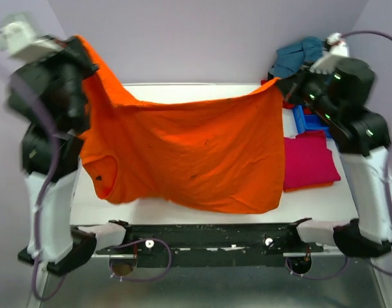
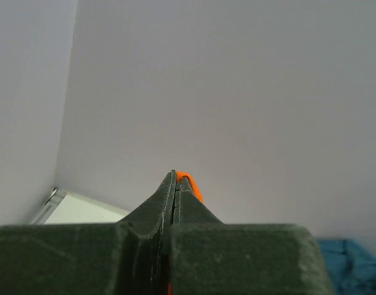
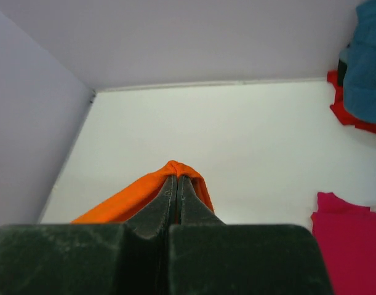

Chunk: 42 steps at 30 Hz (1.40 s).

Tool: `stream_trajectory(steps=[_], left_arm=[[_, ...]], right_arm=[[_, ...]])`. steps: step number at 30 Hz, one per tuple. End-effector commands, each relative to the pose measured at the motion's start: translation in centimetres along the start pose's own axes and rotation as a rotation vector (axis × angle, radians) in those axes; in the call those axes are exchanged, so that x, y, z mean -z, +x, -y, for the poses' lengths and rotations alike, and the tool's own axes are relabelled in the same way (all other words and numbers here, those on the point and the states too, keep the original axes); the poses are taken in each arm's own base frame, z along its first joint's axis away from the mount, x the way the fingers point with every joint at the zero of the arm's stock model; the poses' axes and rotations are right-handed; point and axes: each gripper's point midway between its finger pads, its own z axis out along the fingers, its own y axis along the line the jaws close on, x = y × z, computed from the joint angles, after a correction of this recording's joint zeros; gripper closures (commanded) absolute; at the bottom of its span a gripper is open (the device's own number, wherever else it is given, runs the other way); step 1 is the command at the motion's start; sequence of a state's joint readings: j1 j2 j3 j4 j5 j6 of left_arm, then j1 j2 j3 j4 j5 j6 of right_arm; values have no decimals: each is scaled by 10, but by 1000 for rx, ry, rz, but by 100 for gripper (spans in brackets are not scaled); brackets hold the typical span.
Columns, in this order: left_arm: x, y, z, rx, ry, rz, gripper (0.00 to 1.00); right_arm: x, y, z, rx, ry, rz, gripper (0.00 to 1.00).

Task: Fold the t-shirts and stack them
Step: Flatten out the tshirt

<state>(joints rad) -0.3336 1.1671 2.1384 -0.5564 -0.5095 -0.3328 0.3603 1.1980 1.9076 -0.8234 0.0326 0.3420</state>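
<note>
A: What do the 2 arms look like?
B: Left arm [image 1: 45,151] and right arm [image 1: 357,128] alike: black joints, white lower links, purple cables [image 1: 374,32]; green lights [image 1: 337,77] on the right.
A: Fingers [image 3: 157,209]?
B: Dark grey, tapering wedges.

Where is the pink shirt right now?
In the overhead view the pink shirt lies folded on the right side of the table, just right of the hanging orange shirt and beside the blue bin.

The left arm [image 1: 51,128] and right arm [image 1: 353,122] reach up high, far apart. The left gripper [image 2: 175,175] and right gripper [image 3: 177,178] each pinch the orange shirt [image 1: 189,154] tight, jaws pressed together.
</note>
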Motion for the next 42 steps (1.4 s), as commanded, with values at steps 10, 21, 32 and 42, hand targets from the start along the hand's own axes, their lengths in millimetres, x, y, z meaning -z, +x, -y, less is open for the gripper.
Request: stream_trajectory(steps=[10, 21, 32, 42], left_arm=[[-149, 116, 10, -185, -76, -112, 100], [-116, 107, 23, -145, 86, -56, 100], [48, 327, -147, 1, -285, -419, 100], [174, 414, -197, 92, -334, -723, 100]], right_arm=[[-160, -12, 21, -117, -63, -116, 99], [-175, 0, 75, -228, -63, -137, 99], [-151, 212, 74, -317, -92, -478, 99], [-45, 359, 101, -346, 88, -655, 99]])
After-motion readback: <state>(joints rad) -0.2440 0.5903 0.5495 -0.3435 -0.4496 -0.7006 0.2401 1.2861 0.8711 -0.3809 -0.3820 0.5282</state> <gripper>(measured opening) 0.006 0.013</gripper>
